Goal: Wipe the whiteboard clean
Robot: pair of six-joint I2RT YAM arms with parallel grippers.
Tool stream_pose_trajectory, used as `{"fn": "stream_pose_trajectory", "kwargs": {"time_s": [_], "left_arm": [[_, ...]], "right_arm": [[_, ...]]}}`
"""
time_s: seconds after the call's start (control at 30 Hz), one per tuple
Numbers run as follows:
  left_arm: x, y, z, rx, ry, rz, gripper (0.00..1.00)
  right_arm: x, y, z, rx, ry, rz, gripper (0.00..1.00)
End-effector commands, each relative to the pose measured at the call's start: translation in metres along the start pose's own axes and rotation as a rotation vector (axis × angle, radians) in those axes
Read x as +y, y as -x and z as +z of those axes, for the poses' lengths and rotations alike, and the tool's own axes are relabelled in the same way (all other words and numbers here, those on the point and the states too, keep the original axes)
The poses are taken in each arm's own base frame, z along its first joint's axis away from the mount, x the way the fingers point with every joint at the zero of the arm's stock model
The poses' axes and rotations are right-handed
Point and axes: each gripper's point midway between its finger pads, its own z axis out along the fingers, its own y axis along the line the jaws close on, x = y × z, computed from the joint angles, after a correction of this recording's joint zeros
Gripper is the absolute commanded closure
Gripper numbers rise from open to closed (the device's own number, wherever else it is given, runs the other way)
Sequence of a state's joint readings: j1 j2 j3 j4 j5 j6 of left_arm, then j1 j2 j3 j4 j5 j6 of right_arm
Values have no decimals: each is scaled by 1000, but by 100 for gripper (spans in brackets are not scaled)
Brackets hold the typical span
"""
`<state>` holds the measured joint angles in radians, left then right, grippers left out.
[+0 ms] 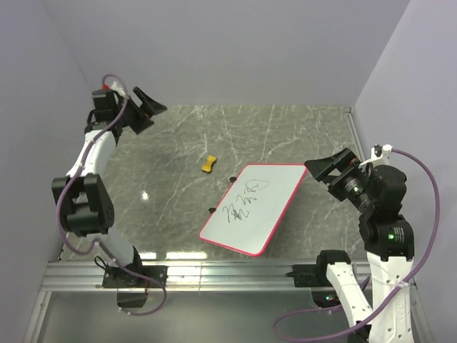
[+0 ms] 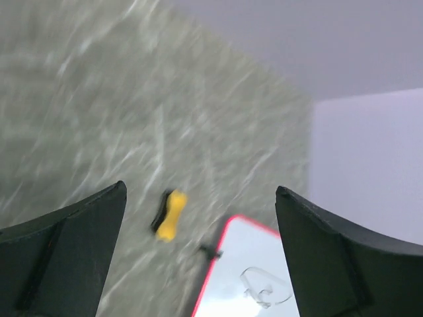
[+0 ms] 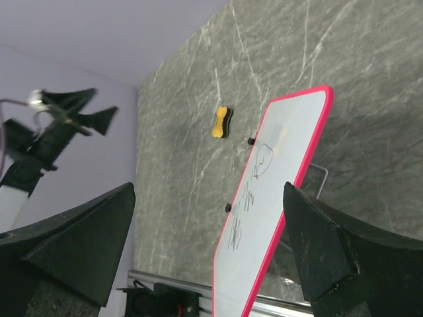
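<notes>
The whiteboard (image 1: 254,207) with its pink-red rim stands tilted on a wire stand at the table's middle right, bearing dark scribbles. It also shows in the left wrist view (image 2: 251,277) and the right wrist view (image 3: 277,191). The yellow bone-shaped eraser (image 1: 208,164) lies on the table left of the board's far corner, also in the left wrist view (image 2: 170,216) and the right wrist view (image 3: 222,123). My left gripper (image 1: 148,111) is open and empty, raised at the far left. My right gripper (image 1: 330,168) is open and empty beside the board's far right corner.
The grey marble table (image 1: 178,193) ends at a metal rail (image 1: 214,275) along the near edge. Lilac walls close in the left, back and right. Small black clips (image 1: 233,179) sit on the board's left edge.
</notes>
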<state>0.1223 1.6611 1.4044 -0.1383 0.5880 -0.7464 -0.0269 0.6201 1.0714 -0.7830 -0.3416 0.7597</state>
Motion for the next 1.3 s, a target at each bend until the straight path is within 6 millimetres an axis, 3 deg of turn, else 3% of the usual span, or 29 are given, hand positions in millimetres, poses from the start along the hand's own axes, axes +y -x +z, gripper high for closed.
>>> {"fn": "stream_pose_trajectory", "kwargs": {"time_s": [0.0, 0.03, 0.07, 0.1, 0.17, 0.2, 0.33, 0.37, 0.43, 0.53, 0.67, 0.87, 1.13, 1.27], "left_arm": [[10, -62, 8, 215, 149, 31, 1], [13, -72, 5, 242, 193, 51, 3], [-6, -89, 11, 277, 183, 109, 29], [-4, -97, 11, 294, 214, 152, 40], [-2, -120, 14, 335, 282, 219, 70], [-3, -127, 15, 348, 293, 239, 74], [1, -160, 24, 405, 375, 354, 41], [0, -169, 27, 417, 390, 384, 18], [13, -184, 34, 463, 430, 422, 1], [30, -197, 45, 499, 482, 478, 1], [23, -211, 61, 540, 419, 544, 0], [47, -234, 81, 601, 437, 598, 2], [54, -249, 102, 633, 426, 631, 10], [63, -251, 111, 641, 466, 654, 15]], "right_arm": [[12, 4, -7, -17, 45, -60, 0], [11, 5, -9, -23, 37, -75, 0], [13, 0, -13, -2, 42, -105, 0], [13, -2, -15, 3, 34, -114, 0], [3, -7, -20, 8, -9, -102, 0], [1, -11, -22, 16, -13, -103, 0], [-1, -29, -25, 66, 43, -141, 0], [-4, -34, -23, 83, 39, -143, 0], [-6, -37, -21, 108, 31, -142, 0], [-7, -35, -21, 119, 11, -156, 3], [-7, -29, -28, 102, -26, -147, 3], [-21, -36, -32, 96, -78, -102, 5], [-35, -41, -42, 82, -136, -87, 5], [-33, -41, -45, 78, -124, -82, 5]]}}
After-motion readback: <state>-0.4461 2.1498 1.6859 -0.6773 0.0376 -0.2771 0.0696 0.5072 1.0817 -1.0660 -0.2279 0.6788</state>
